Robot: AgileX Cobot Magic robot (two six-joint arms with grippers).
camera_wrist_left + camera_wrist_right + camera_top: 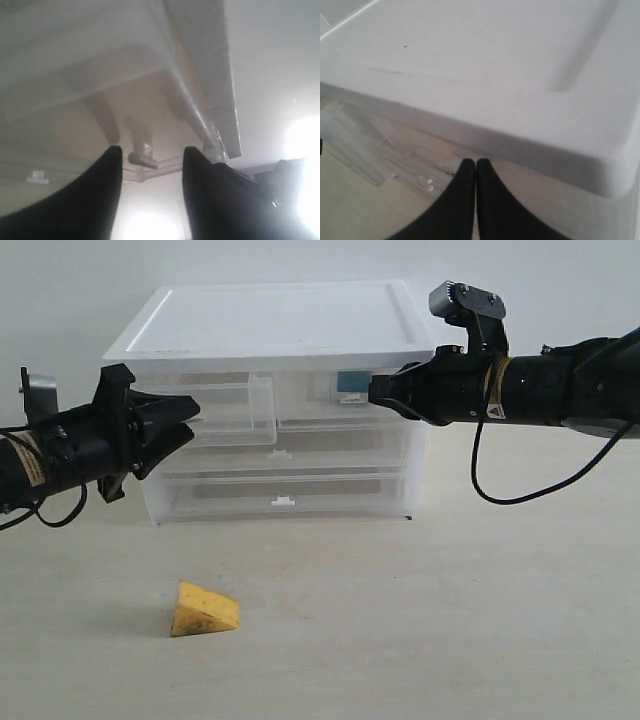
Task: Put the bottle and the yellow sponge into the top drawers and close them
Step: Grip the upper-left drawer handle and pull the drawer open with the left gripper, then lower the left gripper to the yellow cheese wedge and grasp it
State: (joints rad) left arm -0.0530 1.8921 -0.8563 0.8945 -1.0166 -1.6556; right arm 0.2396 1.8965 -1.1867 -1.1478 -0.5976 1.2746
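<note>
The yellow sponge [203,610] lies on the table in front of the cabinet, apart from both grippers. The bottle [346,383], with its teal label, shows through the right top drawer [310,405]. My right gripper [373,390] [476,164] is shut and empty, its tips against that drawer's front just under the lid. The left top drawer [235,405] stands pulled out a little. My left gripper [193,418] [150,152] is open at its front. The drawer's small white handle [143,159] sits just beyond the gap between the fingertips, not gripped.
The cabinet has a white lid [270,320] [485,75] and two full-width drawers below, the upper [285,455] and the lower [285,502], both pushed in. A black cable [490,480] hangs from the right arm. The tan table [420,620] stretches in front.
</note>
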